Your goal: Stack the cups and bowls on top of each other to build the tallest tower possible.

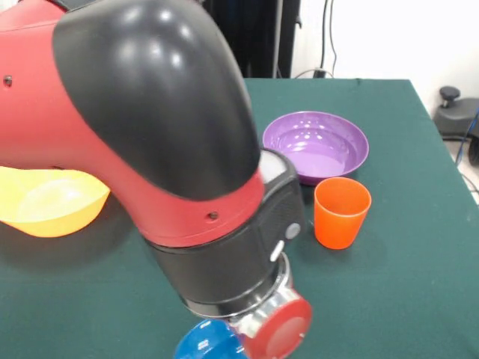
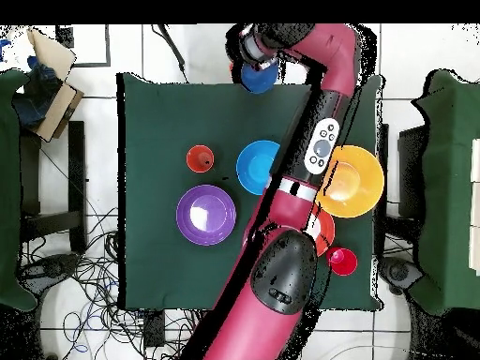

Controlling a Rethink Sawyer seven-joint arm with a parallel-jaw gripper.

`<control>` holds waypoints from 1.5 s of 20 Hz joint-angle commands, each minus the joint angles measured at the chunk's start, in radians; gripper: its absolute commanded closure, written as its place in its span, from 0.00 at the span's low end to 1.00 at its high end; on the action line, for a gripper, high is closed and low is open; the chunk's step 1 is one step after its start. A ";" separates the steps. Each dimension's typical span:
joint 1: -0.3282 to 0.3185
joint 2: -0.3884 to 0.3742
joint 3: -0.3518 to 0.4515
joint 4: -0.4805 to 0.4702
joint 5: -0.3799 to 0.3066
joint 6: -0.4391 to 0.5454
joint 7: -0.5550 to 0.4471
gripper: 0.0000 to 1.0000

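My gripper is at the table's far edge in the overhead view, right by a small blue bowl that overlaps that edge. In the front view much of my arm shows, with the same blue bowl beside it at the bottom edge. The bowl is held in my gripper. On the table lie a wide purple bowl, an orange cup, a medium blue bowl, a large yellow-orange bowl, an orange-red bowl half under my arm, and a red cup.
My arm stretches across the green table from base to far edge and hides part of it. A cardboard box sits off the table at one side. Cables lie on the floor around the table.
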 commanded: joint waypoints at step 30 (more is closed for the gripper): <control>-0.019 0.029 0.145 0.025 -0.266 0.172 -0.011 1.00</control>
